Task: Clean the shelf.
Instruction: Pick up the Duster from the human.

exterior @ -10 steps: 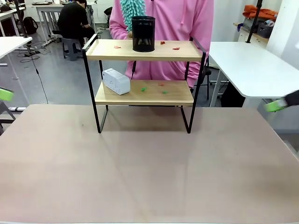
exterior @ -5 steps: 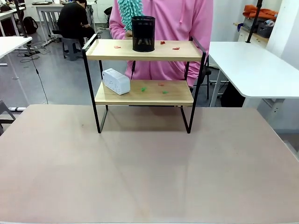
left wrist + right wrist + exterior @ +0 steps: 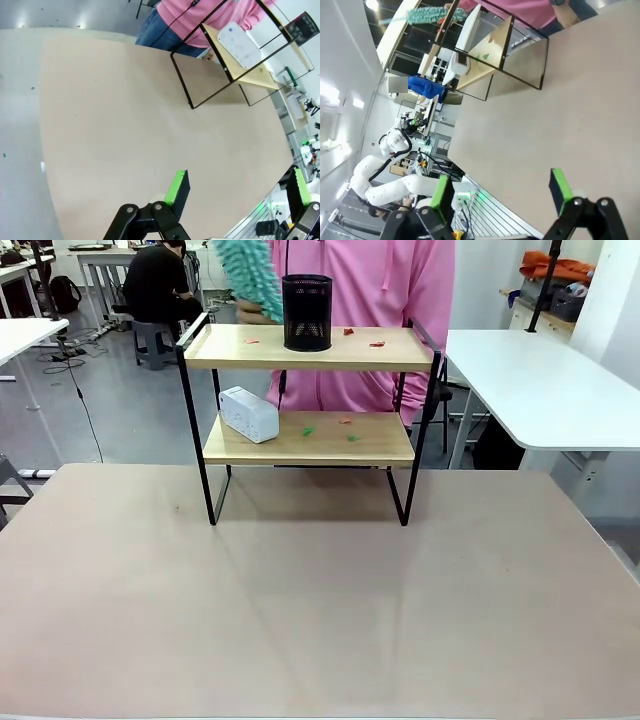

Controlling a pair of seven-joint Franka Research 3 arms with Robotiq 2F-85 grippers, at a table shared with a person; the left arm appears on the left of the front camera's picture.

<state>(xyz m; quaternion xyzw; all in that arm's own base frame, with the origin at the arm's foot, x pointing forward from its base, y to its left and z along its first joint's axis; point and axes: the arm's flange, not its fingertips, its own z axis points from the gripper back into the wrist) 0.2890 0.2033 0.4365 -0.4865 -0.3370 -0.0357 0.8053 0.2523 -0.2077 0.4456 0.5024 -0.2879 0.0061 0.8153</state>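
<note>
Shelf (image 3: 310, 357) stands at the table's (image 3: 320, 600) far edge, right in front of the person (image 3: 390, 290). They hold a teal duster (image 3: 248, 275) tilted by the black mesh cup (image 3: 307, 312), angled to hand over, I'd say. Red scraps (image 3: 376, 343) sit up top, green scraps (image 3: 307, 430) below near the white power strip (image 3: 248, 414). My left hand (image 3: 237, 180) and right hand (image 3: 501, 185) hang spread open and empty, well back, leaving room.

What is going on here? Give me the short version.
A person in pink holds a teal duster above the shelf, at the left end of its top board, beside a black mesh cup. Red scraps lie on the top board, green scraps and a white box on the lower one. The left pincer and right pincer are open and empty, away from the shelf.
</note>
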